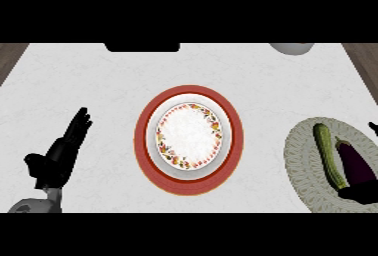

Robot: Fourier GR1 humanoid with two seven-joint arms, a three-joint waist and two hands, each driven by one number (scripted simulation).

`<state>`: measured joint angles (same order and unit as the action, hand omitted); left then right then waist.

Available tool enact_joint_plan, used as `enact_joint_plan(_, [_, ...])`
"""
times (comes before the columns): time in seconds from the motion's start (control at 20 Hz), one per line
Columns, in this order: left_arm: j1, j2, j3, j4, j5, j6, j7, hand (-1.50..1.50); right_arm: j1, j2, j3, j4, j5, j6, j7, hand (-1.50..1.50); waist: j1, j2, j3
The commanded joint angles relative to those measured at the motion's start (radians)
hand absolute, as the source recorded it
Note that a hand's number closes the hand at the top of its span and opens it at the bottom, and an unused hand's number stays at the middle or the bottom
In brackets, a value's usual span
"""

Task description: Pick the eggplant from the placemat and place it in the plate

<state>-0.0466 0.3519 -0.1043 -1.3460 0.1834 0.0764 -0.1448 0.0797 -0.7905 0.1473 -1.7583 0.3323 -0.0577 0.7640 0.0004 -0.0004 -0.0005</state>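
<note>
Dark purple eggplant [356,162] beside green cucumber [328,155] on pale oval placemat [301,165], white floral-rimmed plate [189,136] well apart, left hand [63,150] fingers straight, right hand [373,126] at edge, state unclear

The eggplant [354,162] lies beside a cucumber [329,155] on the placemat [301,162], right of the plate [190,136].

Purple eggplant [356,164], grey-green patterned placemat [303,167], floral-bordered white plate [165,131]
</note>
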Motion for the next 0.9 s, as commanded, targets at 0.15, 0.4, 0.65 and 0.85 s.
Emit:
enact_joint_plan(0.15, [-0.004, -0.019, 0.041, 0.054, -0.023, -0.030, -0.051, 0.00, -0.031, 0.048, 0.028, 0.033, 0.082, 0.123, 0.113, -1.50, 0.001, 0.001, 0.000])
enact_joint_plan(0.4, [0.003, -0.004, 0.071, 0.000, -0.013, -0.077, 0.005, 0.00, -0.016, 0.092, -0.024, 0.174, 0.112, 0.154, -0.021, -1.50, 0.000, 0.000, 0.001])
enact_joint_plan(0.65, [-0.015, -0.094, 0.039, -0.033, -0.097, -0.005, 0.060, 0.00, -0.095, 0.167, -0.069, 0.239, 0.171, 0.206, -0.031, -1.50, 0.000, 0.000, 0.001])
enact_joint_plan(0.85, [0.009, -0.079, 0.071, 0.019, -0.087, -0.068, -0.010, 0.00, -0.123, 0.185, -0.067, 0.416, 0.253, 0.173, -0.148, -1.50, 0.002, 0.001, 0.001])
